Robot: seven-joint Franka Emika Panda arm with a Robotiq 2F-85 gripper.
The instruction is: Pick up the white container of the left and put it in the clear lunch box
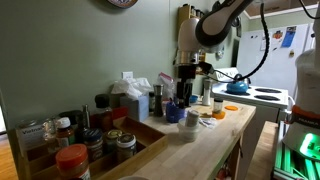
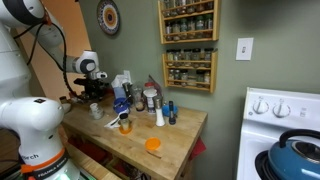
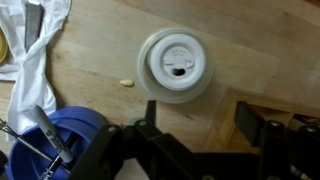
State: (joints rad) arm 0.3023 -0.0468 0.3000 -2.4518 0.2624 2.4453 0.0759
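Arm: the Franka arm reaches down over a light wooden butcher-block counter (image 3: 105,35), seen in both exterior views.
Gripper: the black Robotiq gripper (image 3: 197,120) comes in from 6 o'clock in the wrist view. In an exterior view it hangs low over the counter (image 1: 186,95).
Fingers: spread wide, one dark finger (image 3: 150,112) on each side of the gap, nothing between them.
Task thing: the small white cylindrical container with a round shaker lid (image 3: 175,62) sits inside a larger translucent plastic tub, seen from straight above.
Place of it: at 12 o'clock from the finger gap, a little toward 11, near the fingertips. No contact.
Same thing from outside: the white container (image 1: 190,121) stands just under the gripper.
Blue round plastic tub (image 3: 62,145): at 8 o'clock from the container, apart from it, a grey metal piece across its rim.
Crumpled white cloth (image 3: 40,55): at 9 o'clock from the container, well apart.
Small pale crumb (image 3: 125,82): on the wood at 8 o'clock, just beside the container.
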